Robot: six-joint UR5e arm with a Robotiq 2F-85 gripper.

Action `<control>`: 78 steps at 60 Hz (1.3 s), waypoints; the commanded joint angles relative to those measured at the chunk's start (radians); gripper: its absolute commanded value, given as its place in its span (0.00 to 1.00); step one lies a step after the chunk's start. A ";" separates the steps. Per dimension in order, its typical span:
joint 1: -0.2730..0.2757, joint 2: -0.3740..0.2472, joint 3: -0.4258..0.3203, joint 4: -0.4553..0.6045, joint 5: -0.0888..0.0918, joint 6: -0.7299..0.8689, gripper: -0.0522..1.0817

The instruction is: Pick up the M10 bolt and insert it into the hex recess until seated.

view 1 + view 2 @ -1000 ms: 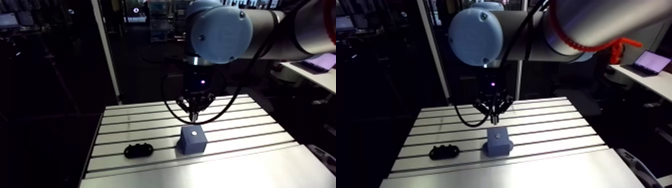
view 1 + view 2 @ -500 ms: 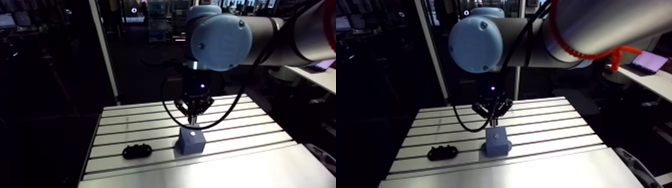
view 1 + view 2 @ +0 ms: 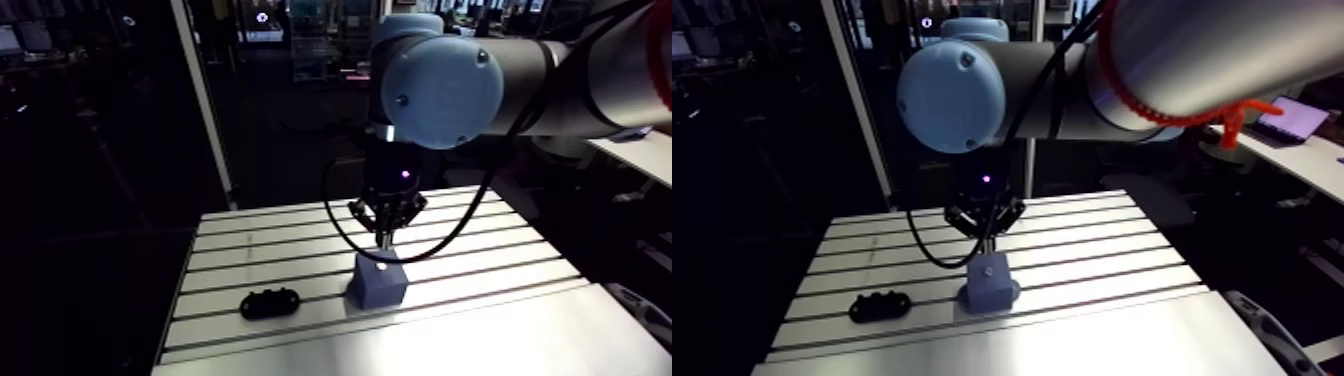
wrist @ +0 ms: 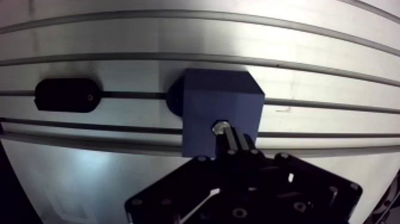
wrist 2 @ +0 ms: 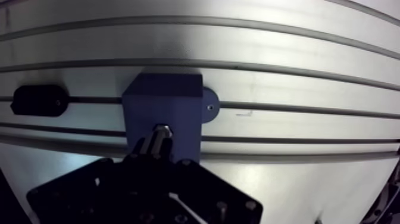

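A blue block (image 4: 221, 104) stands on the slotted table (image 4: 309, 71), with the M10 bolt's hex metal head showing in its top face. My gripper (image 4: 233, 142) hangs straight over that bolt. Its two fingers are close together just above the bolt and do not hold it. I cannot see how deep the bolt sits. In the arm view the gripper (image 3: 384, 240) reaches down onto the top of the block (image 3: 377, 283), in the middle of the table.
A black oval fixture (image 4: 66, 95) lies in a table slot, to one side of the block; in the arm view this fixture (image 3: 268, 301) is left of the block. Bare slotted aluminium (image 3: 490, 250) stretches around both.
The gripper has come down empty, closing the gap to the block's top. The arm view has shifted a little with the arm.
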 commanded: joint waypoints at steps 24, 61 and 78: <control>-0.001 0.009 0.019 -0.003 -0.001 -0.016 1.00; -0.004 0.030 0.019 -0.006 -0.002 -0.031 1.00; -0.008 0.038 0.023 -0.011 -0.001 -0.033 1.00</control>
